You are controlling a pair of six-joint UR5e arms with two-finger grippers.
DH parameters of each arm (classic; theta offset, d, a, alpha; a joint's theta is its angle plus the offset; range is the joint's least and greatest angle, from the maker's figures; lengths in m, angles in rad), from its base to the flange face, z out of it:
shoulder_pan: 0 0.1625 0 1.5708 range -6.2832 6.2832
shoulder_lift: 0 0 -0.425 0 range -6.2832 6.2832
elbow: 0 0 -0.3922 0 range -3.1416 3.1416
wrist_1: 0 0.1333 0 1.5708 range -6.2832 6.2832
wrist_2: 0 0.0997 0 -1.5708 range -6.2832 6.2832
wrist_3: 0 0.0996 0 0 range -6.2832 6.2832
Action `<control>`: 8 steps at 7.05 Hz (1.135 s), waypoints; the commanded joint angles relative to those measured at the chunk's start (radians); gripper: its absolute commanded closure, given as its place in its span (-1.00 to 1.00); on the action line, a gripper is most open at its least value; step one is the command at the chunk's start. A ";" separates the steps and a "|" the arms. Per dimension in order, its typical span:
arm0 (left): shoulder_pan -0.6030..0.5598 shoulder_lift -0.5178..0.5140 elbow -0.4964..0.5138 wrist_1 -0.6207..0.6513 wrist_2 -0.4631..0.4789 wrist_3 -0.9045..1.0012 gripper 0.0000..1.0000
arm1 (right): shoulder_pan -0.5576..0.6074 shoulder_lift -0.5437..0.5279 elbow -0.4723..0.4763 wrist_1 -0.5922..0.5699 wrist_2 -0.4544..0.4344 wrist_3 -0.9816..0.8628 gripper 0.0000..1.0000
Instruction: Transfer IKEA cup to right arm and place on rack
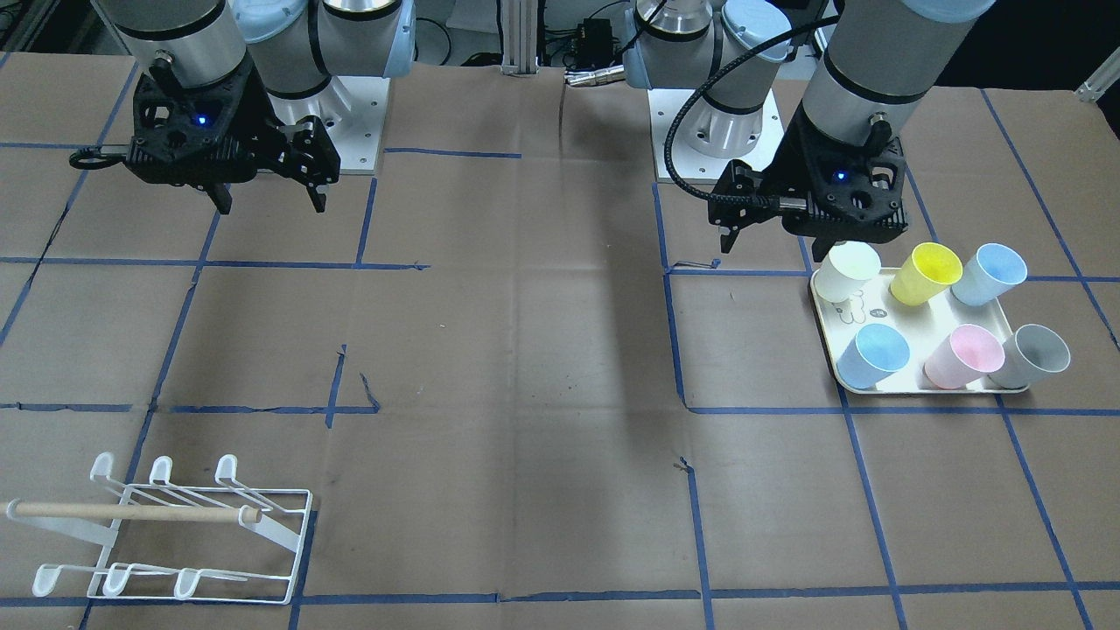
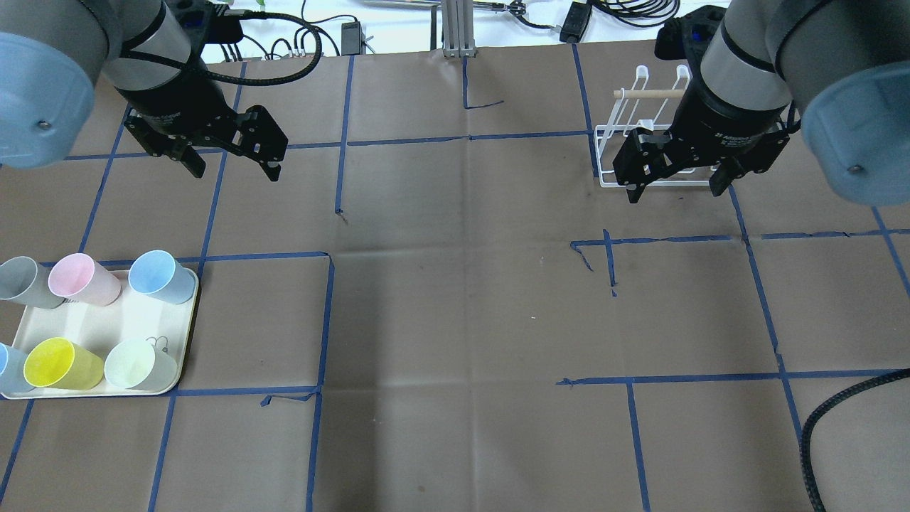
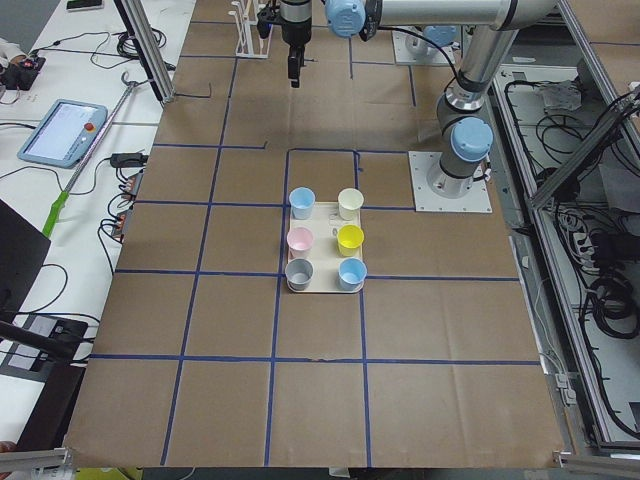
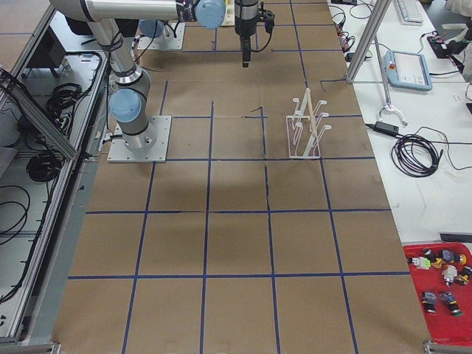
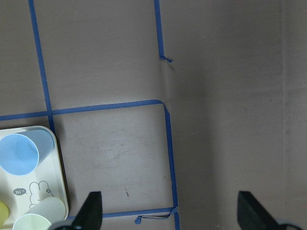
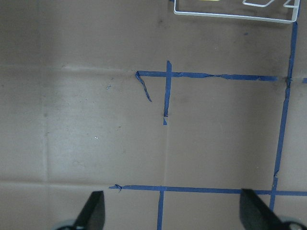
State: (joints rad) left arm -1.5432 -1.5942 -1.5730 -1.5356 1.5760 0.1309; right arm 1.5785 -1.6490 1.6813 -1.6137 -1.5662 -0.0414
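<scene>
**Cups (image 2: 82, 279), six, plastic, tapered.** Smooth, matte, plain; no brand mark can be read. Colours: grey, pink, two pale blue, yellow, off-white. They stand mouth-up in two rows of three on the tray, on the robot's left side.

**Tray (image 2: 92, 323).** Cream, rectangular, with rounded corners and a raised rim. Printed with a line-drawn rabbit and a "hi~" speech bubble (image 5: 19, 191).

**Rack (image 1: 273, 531).** White wire with hooked, upturned prongs in two rows and one pale wooden dowel (image 1: 131, 512). It holds no cups and sits on the robot's right side, well apart from the tray.

**Left gripper (image 2: 234, 171).** Black, with its fingers spread and nothing between them, above the table near the tray.

**Right gripper (image 2: 675, 193).** Black, with its fingers spread and nothing held, high above the table, nearer the robot's base than the rack is. The collar lettering is too small to read.

**Table (image 2: 455, 284).** Creased brown paper with a blue tape grid.
</scene>
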 commanded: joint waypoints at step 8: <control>0.113 0.028 -0.044 -0.001 -0.001 0.151 -0.99 | 0.000 0.002 0.000 0.000 0.000 0.000 -1.00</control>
State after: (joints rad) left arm -1.4881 -1.5758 -1.6043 -1.5351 1.5747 0.2135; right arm 1.5785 -1.6479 1.6819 -1.6138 -1.5662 -0.0414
